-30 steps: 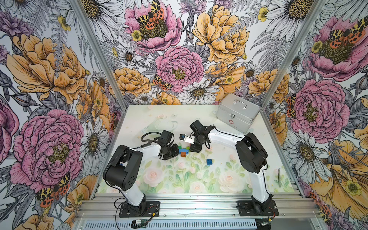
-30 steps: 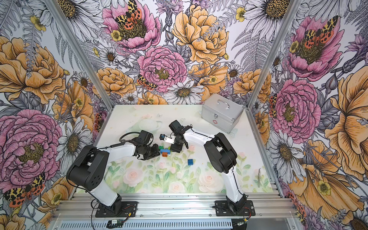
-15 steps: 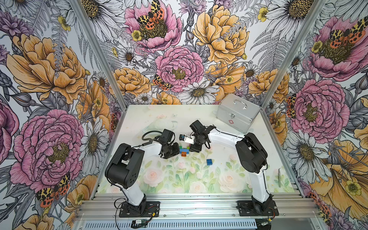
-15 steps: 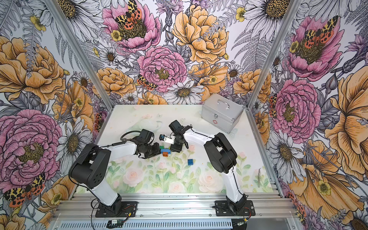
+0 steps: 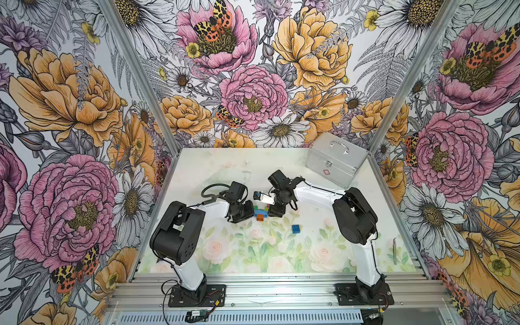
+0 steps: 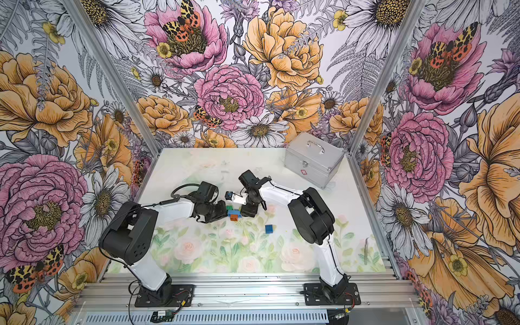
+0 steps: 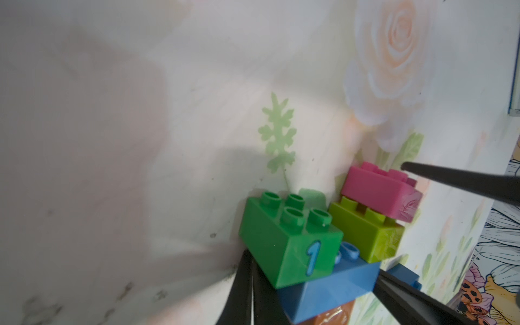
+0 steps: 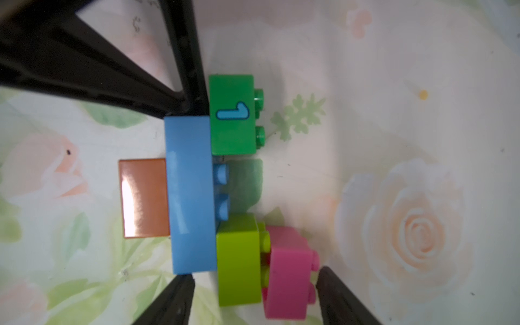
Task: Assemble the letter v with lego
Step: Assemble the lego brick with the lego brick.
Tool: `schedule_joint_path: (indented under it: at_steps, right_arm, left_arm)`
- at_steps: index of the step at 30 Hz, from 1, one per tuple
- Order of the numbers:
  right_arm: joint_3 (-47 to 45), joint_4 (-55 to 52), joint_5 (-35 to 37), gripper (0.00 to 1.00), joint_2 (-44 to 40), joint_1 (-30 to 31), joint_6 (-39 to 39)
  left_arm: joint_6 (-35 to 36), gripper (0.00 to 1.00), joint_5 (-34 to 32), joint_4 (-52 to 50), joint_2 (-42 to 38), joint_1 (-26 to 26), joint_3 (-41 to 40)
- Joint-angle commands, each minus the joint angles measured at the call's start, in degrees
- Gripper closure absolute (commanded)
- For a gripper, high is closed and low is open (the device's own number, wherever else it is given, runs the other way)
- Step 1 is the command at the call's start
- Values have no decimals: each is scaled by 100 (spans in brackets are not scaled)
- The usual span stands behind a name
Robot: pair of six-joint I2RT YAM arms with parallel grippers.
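A partly built letter v (image 5: 260, 212) (image 6: 234, 213) lies on its side mid-table: orange brick (image 8: 145, 197), light blue bar (image 8: 190, 197), dark green brick (image 8: 232, 115), lime brick (image 8: 239, 261), and a pink brick (image 8: 287, 275) sitting askew on the lime one. My left gripper (image 7: 251, 270) (image 5: 251, 209) is shut and empty, its tip against the bar's end beside the green brick. My right gripper (image 8: 254, 274) (image 5: 274, 211) is open, its fingers straddling the lime and pink bricks. A dark blue brick (image 5: 295, 228) (image 6: 269, 228) lies loose nearer the front.
A silver metal case (image 5: 336, 160) (image 6: 312, 160) stands at the back right corner. A thin metal tool (image 5: 395, 250) lies by the right edge. Patterned walls close in the table on three sides.
Both grippers have stayed at the assembly. The left arm's elbow has shifted slightly. The partly built letter has moved slightly to the right.
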Motion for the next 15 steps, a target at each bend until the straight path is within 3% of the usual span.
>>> schedule_joint_path:
  at_steps: [1,15]
  right_arm:
    - [149,-83,87,21,140,59,-50]
    - [433,-71,466,26,297,-160,-38]
  left_arm:
    - [15,93,-122,-24,78,49,-11]
    - [48,91,-92,-30,-105,194,-192]
